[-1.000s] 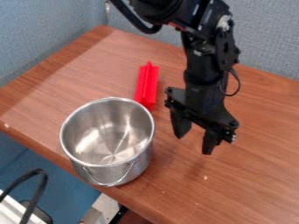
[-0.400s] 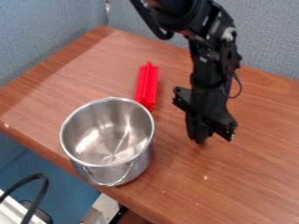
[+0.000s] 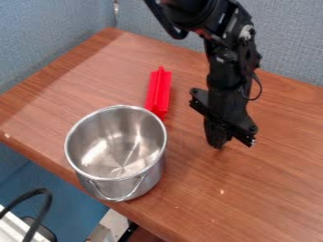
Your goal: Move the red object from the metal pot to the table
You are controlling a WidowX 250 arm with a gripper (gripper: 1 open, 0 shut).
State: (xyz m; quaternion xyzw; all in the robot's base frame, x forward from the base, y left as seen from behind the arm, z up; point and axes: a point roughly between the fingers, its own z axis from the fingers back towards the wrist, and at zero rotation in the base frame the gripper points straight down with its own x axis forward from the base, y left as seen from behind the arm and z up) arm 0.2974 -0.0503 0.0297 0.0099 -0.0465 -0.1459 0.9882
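Note:
The red object (image 3: pixel 158 90), a bright red bar, lies flat on the brown wooden table (image 3: pixel 76 80), just behind the metal pot (image 3: pixel 116 151). Nothing is inside the shiny pot, which stands near the table's front edge. My gripper (image 3: pixel 224 142) points straight down over the tabletop to the right of the pot and the bar. Its fingers are pressed together with nothing between them, and they touch neither the bar nor the pot.
The black arm (image 3: pixel 209 28) comes down from the top of the view. A black cable (image 3: pixel 25 203) loops below the table's front left edge. The table's back left corner meets a blue wall (image 3: pixel 297 57).
The gripper's fingers have closed from wide open to shut on nothing, and the hand has risen slightly away from the tabletop. Bar and pot have not moved.

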